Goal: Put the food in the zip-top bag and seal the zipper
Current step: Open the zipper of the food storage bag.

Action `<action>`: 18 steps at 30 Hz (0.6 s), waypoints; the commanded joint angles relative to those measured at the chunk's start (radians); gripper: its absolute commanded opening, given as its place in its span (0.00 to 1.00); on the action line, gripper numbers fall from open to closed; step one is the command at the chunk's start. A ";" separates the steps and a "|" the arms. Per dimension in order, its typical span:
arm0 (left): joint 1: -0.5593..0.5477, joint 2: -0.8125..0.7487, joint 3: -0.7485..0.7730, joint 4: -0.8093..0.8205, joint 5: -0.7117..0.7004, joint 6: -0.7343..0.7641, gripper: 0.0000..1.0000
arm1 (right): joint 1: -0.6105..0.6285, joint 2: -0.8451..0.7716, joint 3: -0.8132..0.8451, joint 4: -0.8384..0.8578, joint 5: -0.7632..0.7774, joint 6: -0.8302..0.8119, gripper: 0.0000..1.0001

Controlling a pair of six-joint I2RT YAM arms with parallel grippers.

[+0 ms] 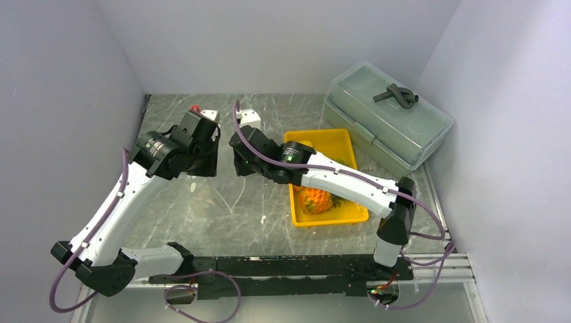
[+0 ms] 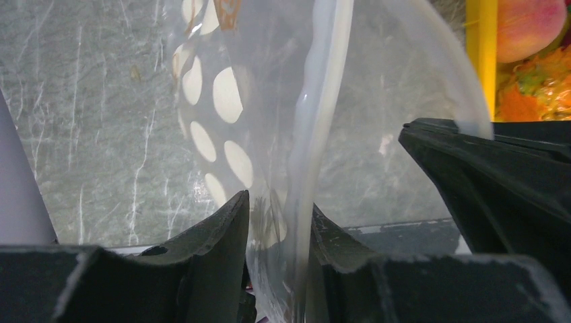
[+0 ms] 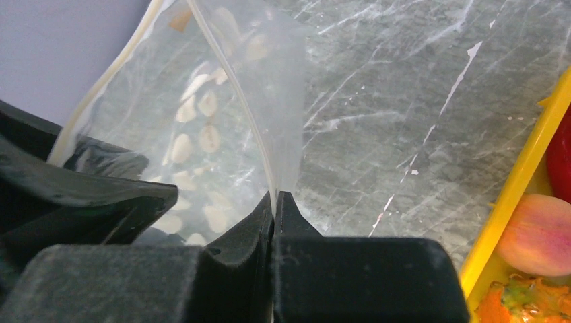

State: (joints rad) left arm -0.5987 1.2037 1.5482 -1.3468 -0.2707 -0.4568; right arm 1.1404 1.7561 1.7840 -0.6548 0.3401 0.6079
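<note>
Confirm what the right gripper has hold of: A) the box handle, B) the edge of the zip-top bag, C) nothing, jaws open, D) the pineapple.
B: the right wrist view shows the right gripper shut on the zip-top bag at its whitish edge strip, while the pineapple lies in the yellow tray.

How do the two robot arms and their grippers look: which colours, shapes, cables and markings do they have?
Both the left arm and the right arm have white links and black rounded joints. A purple cable runs along each one. A small green light glows on a joint. The left gripper and the right gripper have matte black, wedge-shaped fingers.
</note>
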 commanded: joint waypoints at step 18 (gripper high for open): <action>0.003 0.017 0.033 0.046 0.044 0.018 0.50 | 0.004 0.038 0.097 -0.039 0.033 0.010 0.00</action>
State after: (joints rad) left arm -0.5987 1.2201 1.5867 -1.3453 -0.2577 -0.4477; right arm 1.1404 1.8057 1.8359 -0.7055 0.3576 0.6132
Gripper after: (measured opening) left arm 0.476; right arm 0.015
